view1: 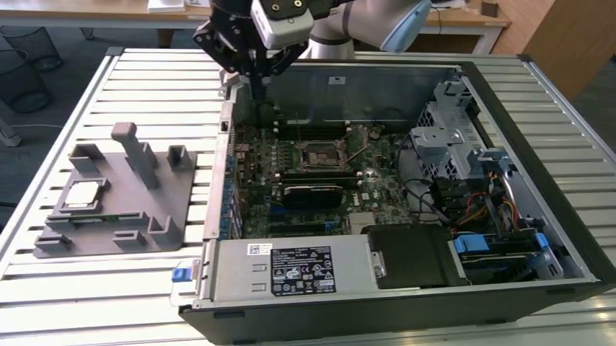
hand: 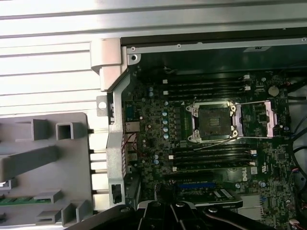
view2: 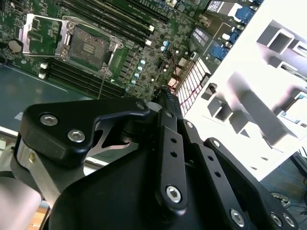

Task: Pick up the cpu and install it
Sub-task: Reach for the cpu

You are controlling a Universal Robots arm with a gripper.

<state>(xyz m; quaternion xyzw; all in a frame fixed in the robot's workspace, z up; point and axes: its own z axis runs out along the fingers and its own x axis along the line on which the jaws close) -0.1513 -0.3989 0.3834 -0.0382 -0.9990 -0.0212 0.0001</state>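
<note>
The cpu (view1: pixel 83 194), a flat silvery square, lies in a recess of the grey holder tray (view1: pixel 144 209) on the exterior view's left, outside the computer case. My gripper (view1: pixel 258 73) hangs high over the case's back corner on that same side, well away from the cpu. Its black fingers meet at the tip (view2: pixel 165 92), shut with nothing between them. On the motherboard the cpu socket (view1: pixel 322 156) stands open and empty, its metal load plate (hand: pixel 264 120) flipped aside. The socket (hand: pixel 214 122) (view2: pixel 89 48) is in both wrist views.
The open computer case (view1: pixel 500 108) lies on a slatted white table (view1: pixel 125 79). Memory slots (hand: pixel 211 155) flank the socket. A drive cage with cables (view1: pixel 452 144) fills the exterior view's right side, and a power supply (view1: pixel 288 270) sits at the front. A green stick (hand: pixel 19 200) rests in the tray.
</note>
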